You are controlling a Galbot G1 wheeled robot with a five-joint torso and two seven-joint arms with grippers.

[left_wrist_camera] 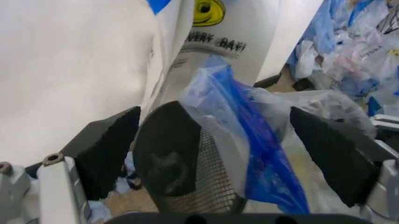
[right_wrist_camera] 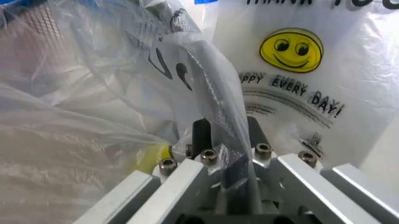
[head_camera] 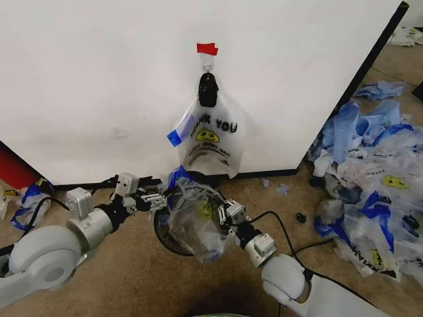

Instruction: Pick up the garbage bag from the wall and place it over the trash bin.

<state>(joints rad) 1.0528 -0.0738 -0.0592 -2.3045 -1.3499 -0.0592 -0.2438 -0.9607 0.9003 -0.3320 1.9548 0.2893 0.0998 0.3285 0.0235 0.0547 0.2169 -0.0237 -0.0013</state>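
My right gripper [head_camera: 223,212] is clenched on the garbage bag [head_camera: 195,221], stretching it over the trash bin [head_camera: 165,234]. My left gripper [head_camera: 153,198], fingers spread, straddles the bin's rim to seat the bag's blue edge.

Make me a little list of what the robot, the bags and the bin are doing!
left gripper: open, at the trash bin rim
right gripper: shut on the garbage bag
garbage bag: draped over the trash bin top
second bag: hanging on the wall hook, under red tape
bag heap: on the floor, robot's right
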